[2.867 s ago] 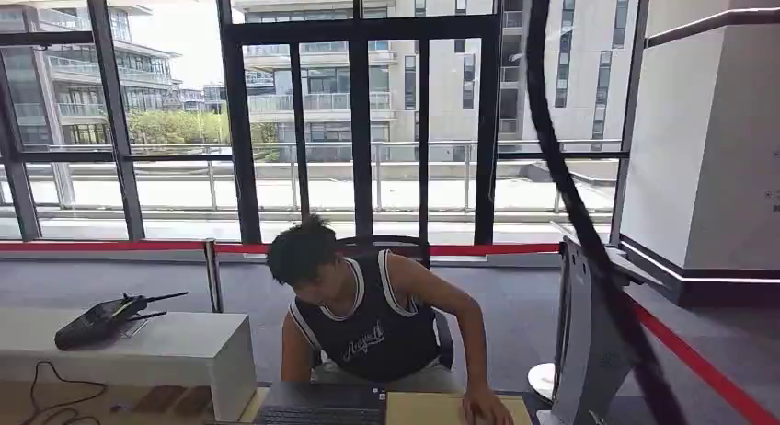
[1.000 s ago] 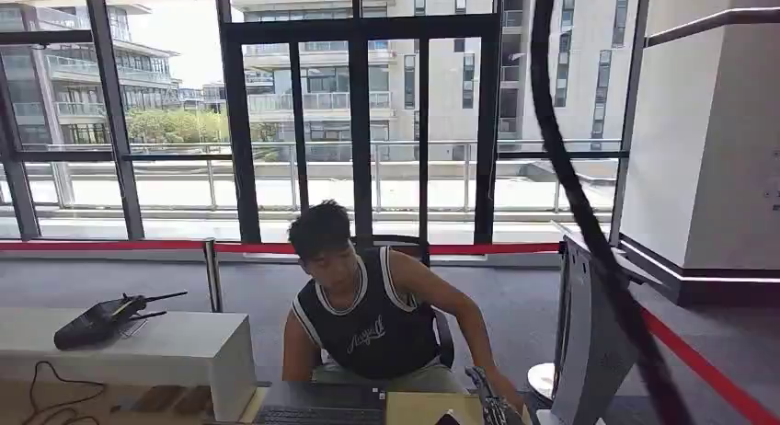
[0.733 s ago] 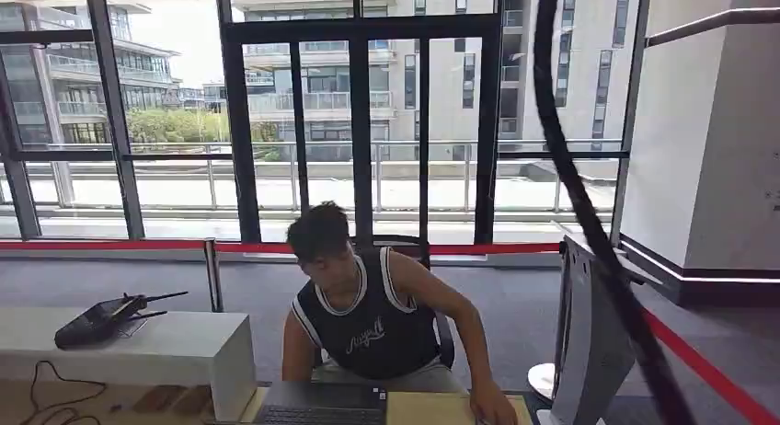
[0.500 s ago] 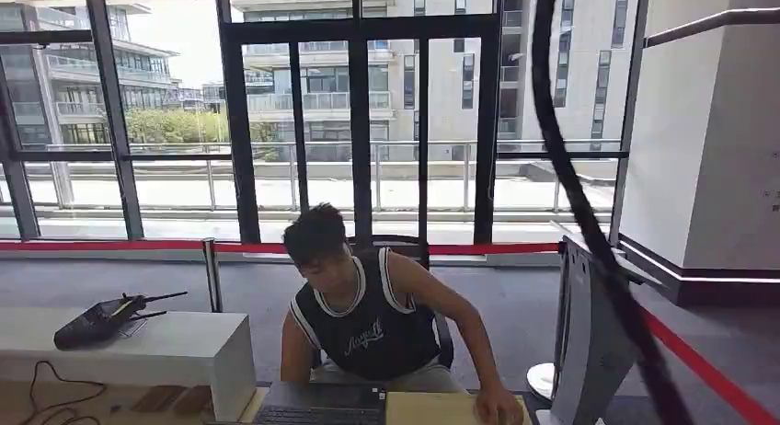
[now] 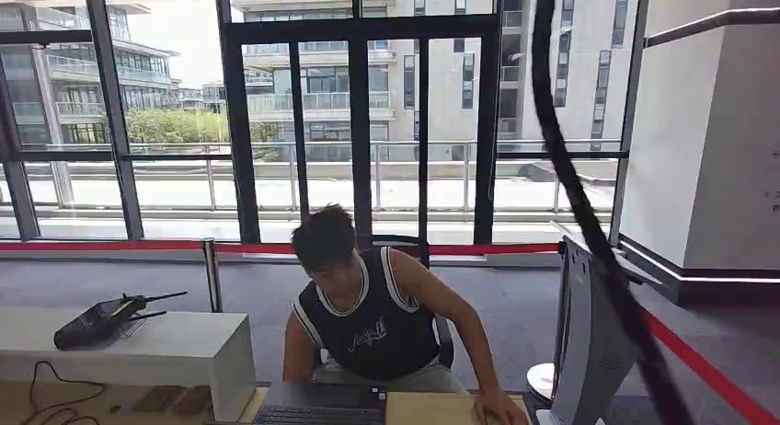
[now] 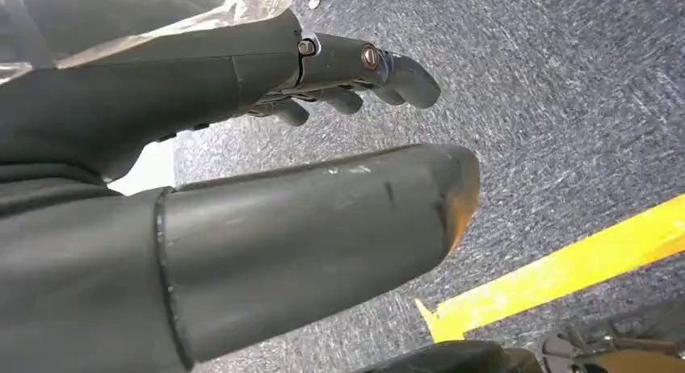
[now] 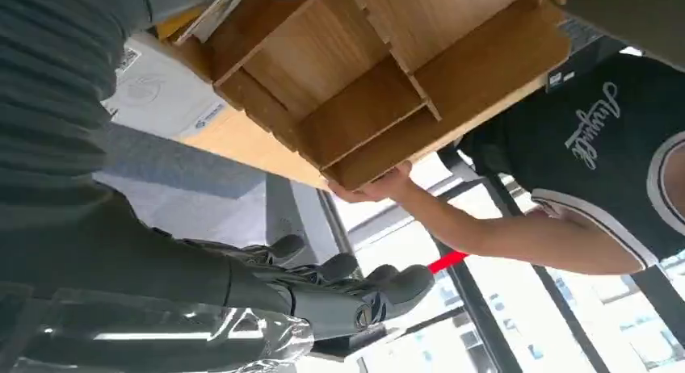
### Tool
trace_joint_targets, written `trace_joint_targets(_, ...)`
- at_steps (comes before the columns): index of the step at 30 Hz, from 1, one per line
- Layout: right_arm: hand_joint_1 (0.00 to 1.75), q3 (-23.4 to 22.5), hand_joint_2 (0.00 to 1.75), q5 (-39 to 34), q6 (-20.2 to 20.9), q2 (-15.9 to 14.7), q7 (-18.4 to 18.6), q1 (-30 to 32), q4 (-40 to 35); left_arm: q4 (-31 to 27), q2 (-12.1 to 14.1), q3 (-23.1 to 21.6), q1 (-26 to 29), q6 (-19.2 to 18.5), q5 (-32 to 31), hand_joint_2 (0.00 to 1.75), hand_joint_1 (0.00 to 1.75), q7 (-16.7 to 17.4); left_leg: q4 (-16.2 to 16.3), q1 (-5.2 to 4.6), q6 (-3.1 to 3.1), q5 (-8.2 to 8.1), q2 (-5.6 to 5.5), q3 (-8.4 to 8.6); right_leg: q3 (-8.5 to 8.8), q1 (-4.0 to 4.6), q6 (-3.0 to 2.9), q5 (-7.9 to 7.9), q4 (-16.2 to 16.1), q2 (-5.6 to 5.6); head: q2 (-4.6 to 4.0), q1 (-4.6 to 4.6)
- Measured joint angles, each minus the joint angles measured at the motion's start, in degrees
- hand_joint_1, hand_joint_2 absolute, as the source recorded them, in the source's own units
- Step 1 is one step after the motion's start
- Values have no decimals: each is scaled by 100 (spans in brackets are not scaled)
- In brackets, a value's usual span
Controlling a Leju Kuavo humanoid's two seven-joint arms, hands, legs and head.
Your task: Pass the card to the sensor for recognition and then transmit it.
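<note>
My left hand (image 6: 242, 220) hangs over grey carpet, its thumb and fingers (image 6: 363, 66) apart, holding nothing. My right hand (image 7: 266, 288) reaches out flat with empty fingers (image 7: 380, 286), close to a wooden desk rack (image 7: 388, 90). A person (image 5: 368, 324) in a dark jersey sits behind the desk, one hand (image 7: 376, 187) touching the rack's edge. In the head view that hand (image 5: 501, 411) rests by the rack (image 5: 432, 408) at the bottom edge. I cannot make out a card in either hand.
A laptop (image 5: 317, 407) lies beside the rack. A grey upright unit (image 5: 589, 351) stands at the desk's right. A white box (image 7: 161, 94) sits on the desk near my right arm. A white counter (image 5: 166, 351) with a radio (image 5: 97, 322) stands left. A black cable (image 5: 570, 186) crosses the head view.
A second ago my right hand's fingertips showed at the bottom of the head view; they have dropped out of it. The person has raised and shifted their head slightly, hand still at the rack.
</note>
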Motion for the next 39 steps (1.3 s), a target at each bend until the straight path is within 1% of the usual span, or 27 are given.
trace_joint_targets(4,0,65,175,785,80,0,359,2,7,0,0,0,-2,4,-7,0,0,9,0,0,0,0,0,-1,0,0,0,0,0,0,0,2)
trace_joint_targets(6,0,96,175,1057,288,0,469,6,7,-2,0,0,-3,4,-7,0,0,9,0,0,0,-1,0,-1,-1,0,0,0,0,0,0,2)
trace_joint_targets(13,0,177,175,1223,653,-13,574,67,4,-2,0,2,-2,-7,-15,0,0,0,0,0,0,0,0,-1,0,0,0,0,-1,0,0,4)
trace_joint_targets(17,0,197,175,1208,763,-55,636,133,-11,-2,0,2,-2,-7,-33,0,0,-31,0,0,0,0,0,-1,0,0,0,0,-1,0,0,2)
trace_joint_targets(20,0,197,175,1232,798,-90,655,174,-33,-2,0,2,-3,-2,-37,0,0,-50,0,0,2,-1,0,-1,-1,0,0,0,-2,0,0,2)
trace_joint_targets(22,0,197,175,1396,815,-111,756,201,-53,-2,0,2,-2,0,-44,0,0,-68,0,0,2,-1,0,-1,-1,0,0,0,-2,0,0,4)
trace_joint_targets(24,0,199,175,1666,820,-131,919,208,-52,-2,0,2,-3,0,-50,0,0,-83,0,0,2,-1,0,-1,-1,0,0,0,-2,0,0,2)
trace_joint_targets(28,0,194,175,2369,800,-181,1416,225,-48,-2,0,2,-3,2,-74,0,0,-72,0,0,2,-1,0,-1,-1,0,0,0,-2,0,0,4)
trace_joint_targets(31,0,177,175,2609,752,-227,1649,236,-44,-2,0,2,-3,-2,-100,0,0,-35,0,-1,2,-1,0,-1,-1,0,0,0,-3,0,0,4)
trace_joint_targets(35,0,140,175,2681,647,-273,1715,262,-11,-2,0,2,-4,-2,-109,0,0,-28,0,-1,2,-2,1,-1,-1,-1,0,0,-3,0,0,4)
trace_joint_targets(39,0,116,175,2681,566,-286,1689,266,44,-2,0,2,-5,-2,-114,0,0,-28,0,-1,2,-2,1,-1,-1,0,0,0,-4,0,0,4)
